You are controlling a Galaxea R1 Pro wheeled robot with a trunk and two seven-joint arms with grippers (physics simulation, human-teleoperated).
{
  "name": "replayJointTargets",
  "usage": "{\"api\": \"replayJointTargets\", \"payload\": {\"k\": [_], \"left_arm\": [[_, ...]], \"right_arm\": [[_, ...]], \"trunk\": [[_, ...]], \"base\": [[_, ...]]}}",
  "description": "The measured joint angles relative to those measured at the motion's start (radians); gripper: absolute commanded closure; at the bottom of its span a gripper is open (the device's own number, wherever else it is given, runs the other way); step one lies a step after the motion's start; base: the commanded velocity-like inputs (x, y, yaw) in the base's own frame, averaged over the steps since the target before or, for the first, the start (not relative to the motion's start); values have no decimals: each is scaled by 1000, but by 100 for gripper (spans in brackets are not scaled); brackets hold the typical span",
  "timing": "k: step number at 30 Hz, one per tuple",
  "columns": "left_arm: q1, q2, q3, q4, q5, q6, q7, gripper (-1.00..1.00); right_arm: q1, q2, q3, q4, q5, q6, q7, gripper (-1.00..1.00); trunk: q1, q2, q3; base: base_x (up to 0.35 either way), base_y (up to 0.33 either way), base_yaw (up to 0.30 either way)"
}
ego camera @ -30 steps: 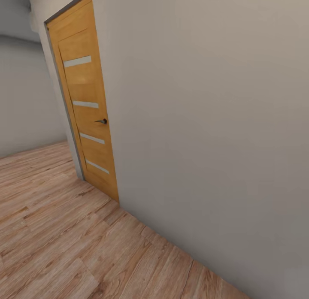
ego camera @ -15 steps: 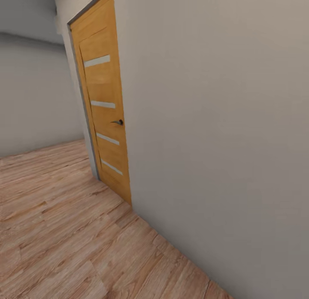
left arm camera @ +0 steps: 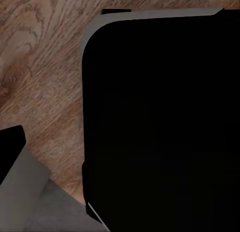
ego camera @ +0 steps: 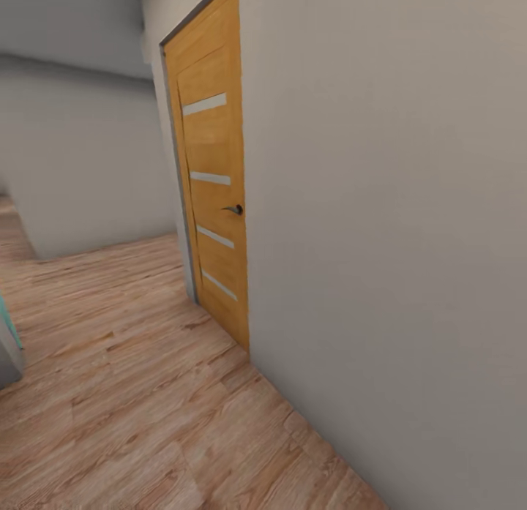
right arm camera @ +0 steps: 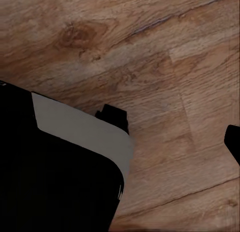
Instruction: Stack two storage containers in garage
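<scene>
My head camera looked down a hallway: a plain, matte grey-white wall (ego camera: 395, 225) ran along my right side, and set into it stood a honey-coloured wooden door (ego camera: 212, 203) with four narrow pale strips across it and a small dark lever handle (ego camera: 234, 210). The floor (ego camera: 124, 393) was light wood plank with a strong grain and knots. A second pale wall (ego camera: 88, 173) closed the far end, and at the left edge a sliver of something grey with a teal edge (ego camera: 7, 342) showed, too little to tell what.

My wrist cameras gave what the head did not: the same plank floor from close above, its grain and board seams sharp. In the left wrist view a big black rounded-corner body with a pale grey rim (left arm camera: 160, 122) covered most of the frame, part of my own frame as far as I could tell. The right wrist view held a similar black bulk with a grey edge (right arm camera: 60, 167) over the boards.

I could not tell how far either end effector was open, nor whether it held anything. The storage containers could not be made out from where I stood.
</scene>
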Motion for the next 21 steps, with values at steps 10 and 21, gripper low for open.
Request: {"api": "replayJointTargets", "payload": {"k": [10,21], "left_arm": [[0,1,0,0,14,0,0,-100],[0,2,0,0,28,1,-3,-100]], "right_arm": [[32,-7,0,-1,-3,-29,1,-100],[32,-8,0,-1,-3,-29,1,-100]], "trunk": [[0,0,0],[0,0,0]], "base": [[131,0,270],[213,0,270]]}}
